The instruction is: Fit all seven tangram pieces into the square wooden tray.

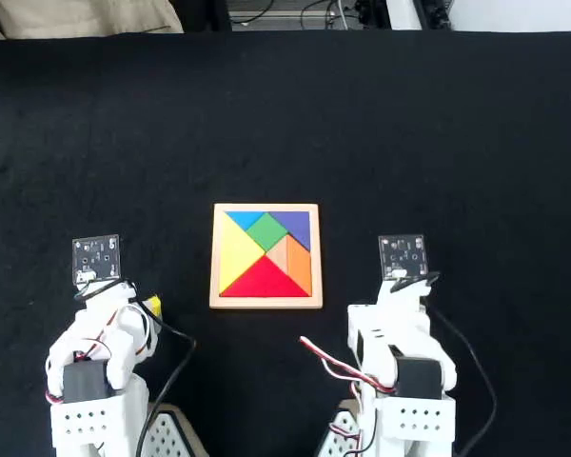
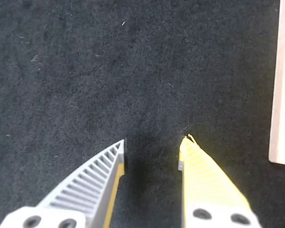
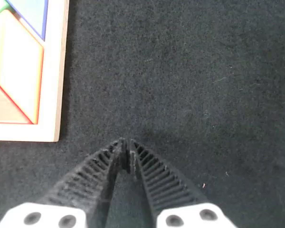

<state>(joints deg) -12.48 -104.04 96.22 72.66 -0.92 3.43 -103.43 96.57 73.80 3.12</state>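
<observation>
The square wooden tray (image 1: 266, 304) lies in the middle of the black table with several coloured tangram pieces fitted inside: a yellow triangle (image 1: 235, 257), a red triangle (image 1: 265, 281), a green square (image 1: 266, 231), a purple piece (image 1: 298, 227) and an orange piece (image 1: 301, 262) among them. My left gripper (image 2: 153, 142) is open over bare cloth, with the tray's edge (image 2: 281, 95) off to one side. My right gripper (image 3: 127, 142) is shut on nothing, just off the tray's corner (image 3: 54, 135). Both arms sit near the table's front, one either side of the tray.
Black cloth covers the whole table, with wide free room behind and beside the tray. The left arm (image 1: 100, 352) and right arm (image 1: 400, 352) stand at the front edge, with loose cables (image 1: 328, 362) between them.
</observation>
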